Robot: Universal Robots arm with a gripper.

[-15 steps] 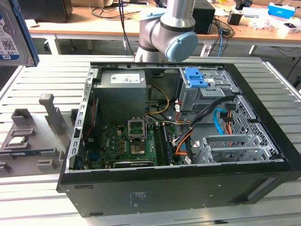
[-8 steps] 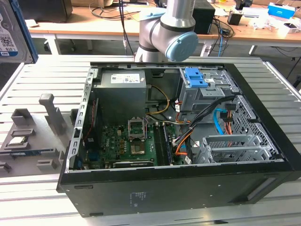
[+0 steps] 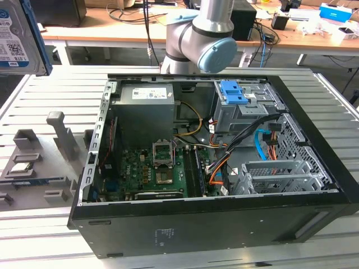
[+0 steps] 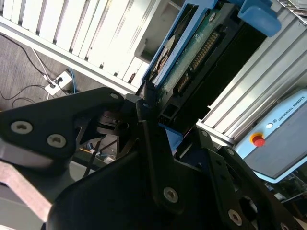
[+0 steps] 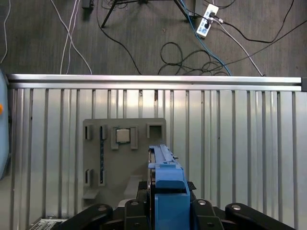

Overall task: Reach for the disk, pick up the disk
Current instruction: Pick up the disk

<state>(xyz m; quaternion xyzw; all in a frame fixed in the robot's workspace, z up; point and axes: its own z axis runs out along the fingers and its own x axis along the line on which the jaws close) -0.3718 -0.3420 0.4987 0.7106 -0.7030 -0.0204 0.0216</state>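
In the upper corner at the exterior view's left, the disk (image 3: pixel 19 36) hangs high over the slatted bench (image 3: pixel 50 89), its white-and-blue label facing that camera. The gripper (image 5: pixel 168 213) is clamped on it, with black fingers (image 5: pixel 136 211) pressed against both flat sides of the blue bracket.

Directly below the disk lies a grey fixture (image 5: pixel 124 167) with slots and pockets, and a small square chip (image 5: pixel 123 135) sits in one pocket. The disk is well clear of both. The open case (image 3: pixel 224 218) lies on its side well apart, toward the exterior view's right, with boards, wires and a blue latch (image 3: pixel 233 92) showing inside. The arm (image 3: pixel 199 39) rises behind the case. Beyond the bench edge the floor carries loose cables (image 5: pixel 192 52) and a power strip (image 5: pixel 207 24). A pendant (image 4: pixel 273 139) with a red button lies just beside the bench rail.

The disk is held on edge — the first wrist view sees it end-on and thin, its long axis running from the gripper down toward the fixture. In the exterior view that axis stands nearly upright, leaning a little. The second wrist view shows the green circuit side and a connector row — the face opposite the label.
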